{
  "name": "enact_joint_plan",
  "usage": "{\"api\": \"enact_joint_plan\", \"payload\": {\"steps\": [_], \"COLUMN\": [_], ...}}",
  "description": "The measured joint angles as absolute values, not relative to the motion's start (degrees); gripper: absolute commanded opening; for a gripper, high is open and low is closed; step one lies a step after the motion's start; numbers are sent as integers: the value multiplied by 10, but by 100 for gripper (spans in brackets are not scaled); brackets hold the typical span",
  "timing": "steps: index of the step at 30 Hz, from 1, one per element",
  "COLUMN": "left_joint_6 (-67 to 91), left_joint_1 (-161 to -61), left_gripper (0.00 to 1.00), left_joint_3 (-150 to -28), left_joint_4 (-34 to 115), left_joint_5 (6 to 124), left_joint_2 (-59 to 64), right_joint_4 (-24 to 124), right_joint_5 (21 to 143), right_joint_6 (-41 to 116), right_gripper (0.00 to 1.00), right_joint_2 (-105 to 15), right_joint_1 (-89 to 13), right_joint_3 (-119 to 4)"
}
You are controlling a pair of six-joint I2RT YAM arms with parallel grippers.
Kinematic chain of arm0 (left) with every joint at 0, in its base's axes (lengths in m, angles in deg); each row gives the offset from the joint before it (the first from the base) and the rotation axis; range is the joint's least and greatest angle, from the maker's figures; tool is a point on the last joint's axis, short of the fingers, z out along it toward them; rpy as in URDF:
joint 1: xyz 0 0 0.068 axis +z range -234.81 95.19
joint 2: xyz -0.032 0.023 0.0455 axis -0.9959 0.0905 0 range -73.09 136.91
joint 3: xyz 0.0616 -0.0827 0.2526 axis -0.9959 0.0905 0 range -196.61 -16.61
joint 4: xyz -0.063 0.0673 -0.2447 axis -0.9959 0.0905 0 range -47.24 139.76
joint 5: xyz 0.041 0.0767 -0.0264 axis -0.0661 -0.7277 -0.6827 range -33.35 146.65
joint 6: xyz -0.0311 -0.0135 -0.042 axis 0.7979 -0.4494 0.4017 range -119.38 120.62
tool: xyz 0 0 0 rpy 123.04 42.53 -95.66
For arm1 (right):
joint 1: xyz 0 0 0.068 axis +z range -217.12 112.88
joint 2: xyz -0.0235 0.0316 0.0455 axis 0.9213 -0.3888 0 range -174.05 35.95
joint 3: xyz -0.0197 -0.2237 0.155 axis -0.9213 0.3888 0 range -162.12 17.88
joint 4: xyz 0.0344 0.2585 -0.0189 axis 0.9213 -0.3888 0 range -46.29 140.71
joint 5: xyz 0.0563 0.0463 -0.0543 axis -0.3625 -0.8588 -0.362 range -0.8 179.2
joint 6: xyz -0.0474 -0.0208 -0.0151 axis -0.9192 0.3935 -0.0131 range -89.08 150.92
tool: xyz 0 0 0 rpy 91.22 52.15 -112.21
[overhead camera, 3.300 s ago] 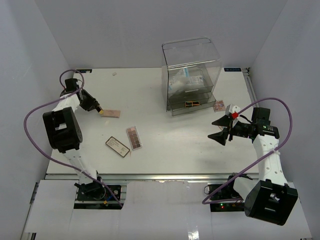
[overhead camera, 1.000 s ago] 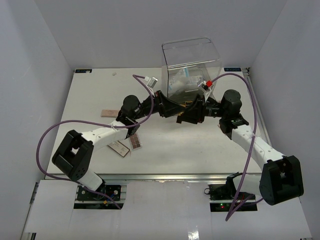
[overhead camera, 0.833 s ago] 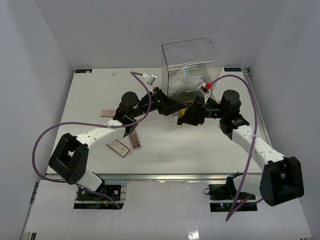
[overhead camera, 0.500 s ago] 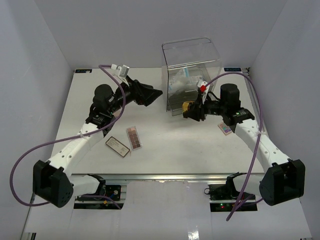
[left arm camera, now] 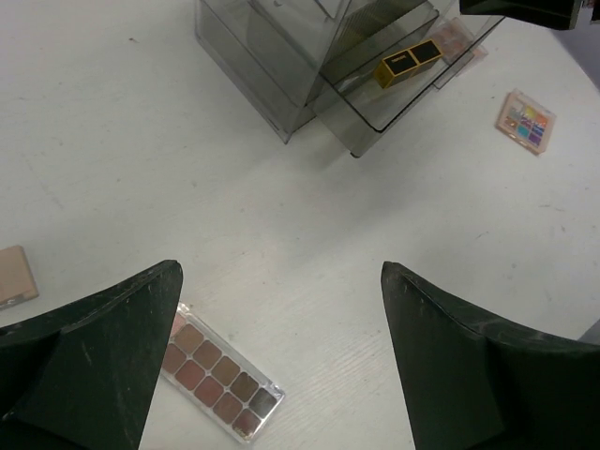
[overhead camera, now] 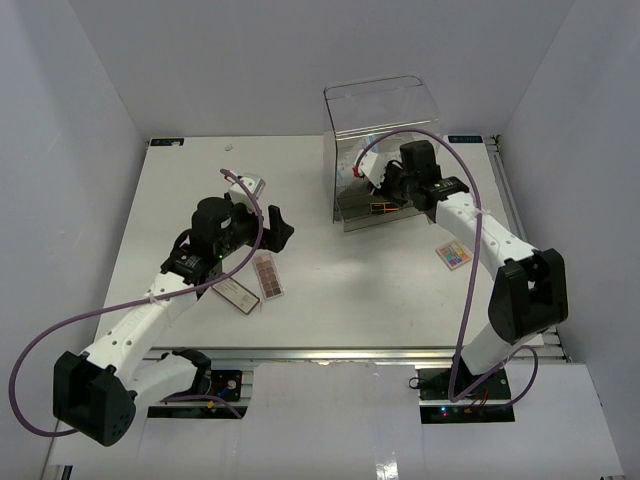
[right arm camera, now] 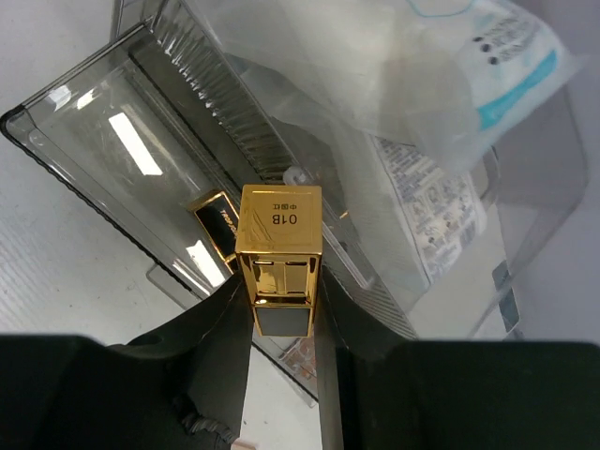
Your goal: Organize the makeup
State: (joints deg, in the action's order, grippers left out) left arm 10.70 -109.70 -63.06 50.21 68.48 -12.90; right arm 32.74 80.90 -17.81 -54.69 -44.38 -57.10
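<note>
Left pincer (left arm camera: 281,272) retreated, wide open; right pincer (right arm camera: 281,314) grips lipstick (right arm camera: 279,239) over drawer (right arm camera: 98,155); white table (overhead camera: 340,295), grey walls (overhead camera: 250,60).

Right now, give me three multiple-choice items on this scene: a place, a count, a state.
1. The multicoloured palette lies: A on the table beside the clear box; B in the drawer; C atop the box.
2. Tubes lying in the drawer: A none; B three; C one.
3. The right pincer is: A open, empty; B shut on a gold lipstick; C shut on a sachet.
Key: A, it rests on bare table; C, a single black-gold tube lies there; B, its fingers clamp the lipstick.
</note>
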Motion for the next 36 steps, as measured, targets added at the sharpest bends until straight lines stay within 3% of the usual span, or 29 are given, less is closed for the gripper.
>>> {"api": "enact_joint_plan", "payload": {"steps": [6,9,18,23,28,30,32,33,36], "left_joint_6": [77,70,60,58,58,58,58,58,57], "left_joint_1": [-1097,-1097,-1097,-1097,-1097,-1097,-1097,-1097,-1097], "left_gripper": [98,98,98,98,98,98,98,98,98], "left_joint_3": [-630,-630,-629,-622,-621,-621,-621,-621,-619], "left_joint_4": [517,518,522,526,528,529,529,529,529], "left_joint_5": [660,654,645,642,642,643,643,643,643], "left_joint_2": [-150,-157,-160,-164,-164,-165,-166,-167,-173], "right_joint_4": [317,317,319,306,236,195,173,160,125], "right_joint_5": [853,867,891,874,765,704,661,643,616], "right_joint_6": [-198,-204,-203,-183,-181,-201,-232,-255,-320], "right_gripper": [26,40,63,66,57,37,23,8,8], "right_joint_2": [-587,-597,-640,-640,-605,-583,-566,-555,-526], "right_joint_1": [-412,-393,-353,-354,-366,-372,-376,-377,-381], "right_joint_3": [-578,-578,-588,-604,-618,-623,-621,-613,-577]}}
